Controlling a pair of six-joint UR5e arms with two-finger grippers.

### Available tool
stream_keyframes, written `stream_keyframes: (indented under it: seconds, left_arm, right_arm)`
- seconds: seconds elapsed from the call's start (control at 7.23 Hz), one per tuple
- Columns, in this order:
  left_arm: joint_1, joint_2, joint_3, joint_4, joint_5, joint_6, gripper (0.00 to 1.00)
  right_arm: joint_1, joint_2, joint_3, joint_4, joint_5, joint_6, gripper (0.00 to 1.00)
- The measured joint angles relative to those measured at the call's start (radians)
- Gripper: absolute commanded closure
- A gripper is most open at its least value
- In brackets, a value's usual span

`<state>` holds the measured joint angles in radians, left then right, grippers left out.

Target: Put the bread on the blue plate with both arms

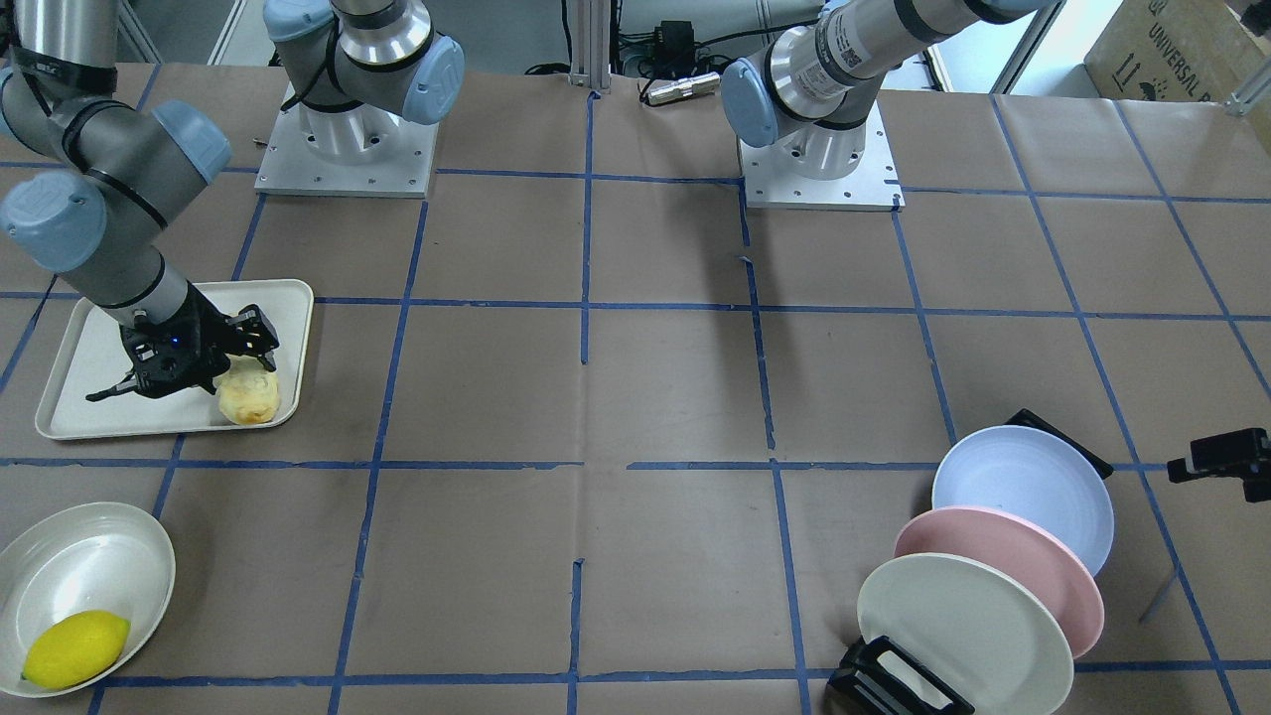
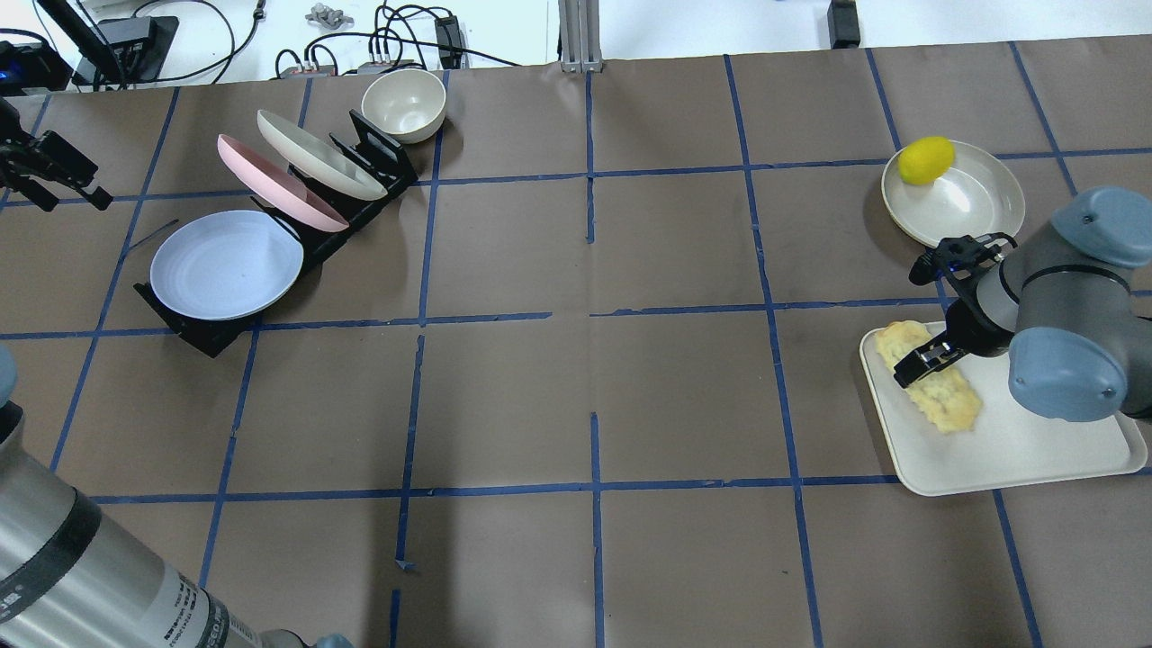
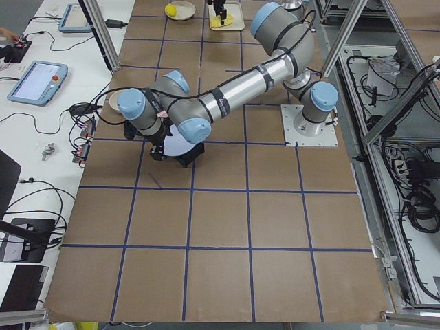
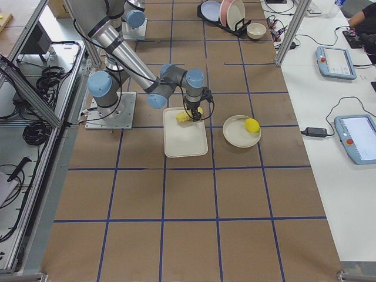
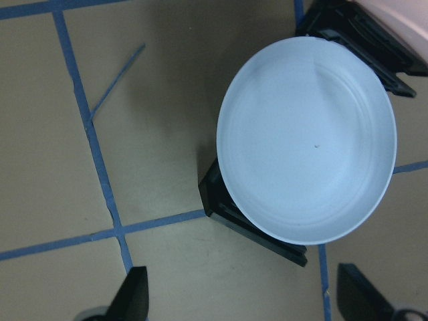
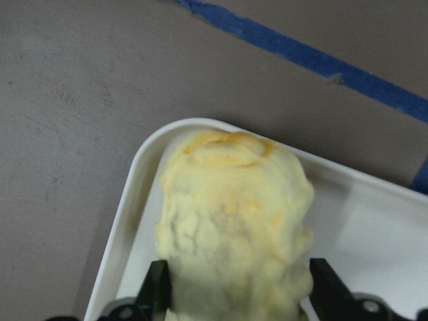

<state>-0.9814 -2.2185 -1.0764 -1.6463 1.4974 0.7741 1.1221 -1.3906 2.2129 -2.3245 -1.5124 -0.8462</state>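
Brown paper worktop (image 2: 576,270), cream tray (image 2: 1035,450) at its right. Blue plate (image 2: 225,264) propped in a black rack (image 2: 202,335) far left, nothing on it. Bread (image 2: 945,400) flat on the tray, straddled by right gripper (image 2: 925,363) fingers. Left gripper (image 5: 244,297) fingers spread wide near the plate. Judged barely begun: lift, carry, placing not done.

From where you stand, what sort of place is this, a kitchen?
Probably a robotics lab, not a kitchen. A left arm and a right arm are bolted to a table papered brown with a blue tape grid, and control tablets lie on a side bench.
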Motion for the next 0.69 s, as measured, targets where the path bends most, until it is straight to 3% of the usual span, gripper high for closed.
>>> stream_keyframes:
  seconds: [0.28,0.69]
  left_arm:
    - [0.006,-0.103,0.022,0.001,-0.063,0.010,0.00]
    - [0.013,-0.152,0.001,-0.038,-0.129,0.003,0.00]
  right_arm:
    - [0.011,-0.057,-0.062,0.157,-0.003,0.121,0.75]
    - [0.108,-0.095,-0.297,0.499,-0.010,0.275,0.75]
